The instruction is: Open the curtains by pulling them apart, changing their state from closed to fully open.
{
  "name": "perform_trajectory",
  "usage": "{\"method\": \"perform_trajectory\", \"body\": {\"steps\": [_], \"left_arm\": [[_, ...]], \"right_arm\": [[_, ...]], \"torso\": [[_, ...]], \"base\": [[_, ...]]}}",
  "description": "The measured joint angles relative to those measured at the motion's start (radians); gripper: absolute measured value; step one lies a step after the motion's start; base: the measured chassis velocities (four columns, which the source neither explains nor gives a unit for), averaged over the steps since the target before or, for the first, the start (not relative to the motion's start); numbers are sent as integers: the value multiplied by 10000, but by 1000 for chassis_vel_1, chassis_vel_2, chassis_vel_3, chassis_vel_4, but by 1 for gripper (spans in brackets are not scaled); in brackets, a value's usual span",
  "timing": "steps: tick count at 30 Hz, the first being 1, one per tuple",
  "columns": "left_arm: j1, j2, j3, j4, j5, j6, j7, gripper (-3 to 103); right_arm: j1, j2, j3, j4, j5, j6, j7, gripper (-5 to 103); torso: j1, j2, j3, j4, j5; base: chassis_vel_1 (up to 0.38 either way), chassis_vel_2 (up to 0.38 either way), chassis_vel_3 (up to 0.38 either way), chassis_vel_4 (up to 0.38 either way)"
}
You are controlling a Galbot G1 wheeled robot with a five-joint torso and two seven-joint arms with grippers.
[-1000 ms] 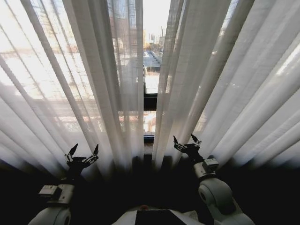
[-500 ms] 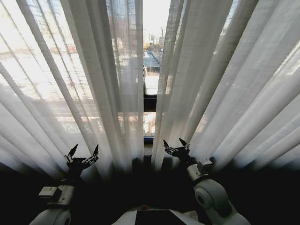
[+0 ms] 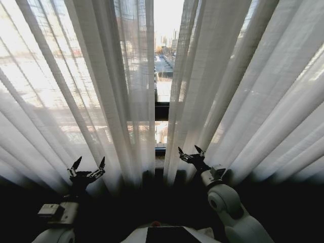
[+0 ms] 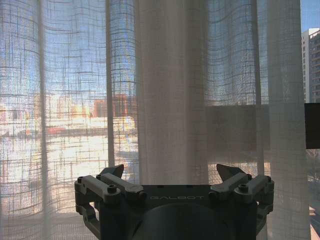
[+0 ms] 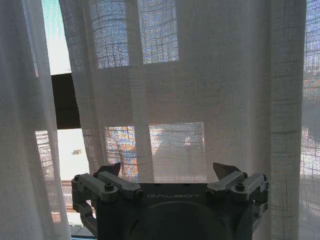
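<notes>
With the curtains (image 3: 126, 86) hanging nearly closed around a narrow central gap, both the left pincer (image 3: 86, 169) and right pincer (image 3: 191, 154) stand spread and empty before the fabric, so each should clamp a full pleat before pulling outward.

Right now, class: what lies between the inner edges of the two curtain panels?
In the head view, a narrow gap separates the curtains; through it show the black window frame and the city outside.
</notes>
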Motion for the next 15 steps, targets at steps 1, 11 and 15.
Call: {"method": "perform_trajectory", "body": {"steps": [1, 11, 15], "left_arm": [[-33, 3, -11, -12, 2, 51, -4, 100], [-121, 68, -95, -19, 23, 222, -21, 100], [-271, 100, -86, -28, 23, 427, -32, 100]], "right_arm": [[216, -19, -59, -136, 82, 1, 5, 100], [1502, -69, -232, -1277, 479, 22, 11, 100], [1812, 57, -279, -1570, 496, 30, 2, 100]], "torso": [[0, 1, 0, 1, 0], [1, 0, 0, 1, 0], [1, 0, 0, 0, -1]], "base": [[0, 0, 0, 0], [0, 0, 0, 0], [0, 0, 0, 0]]}}
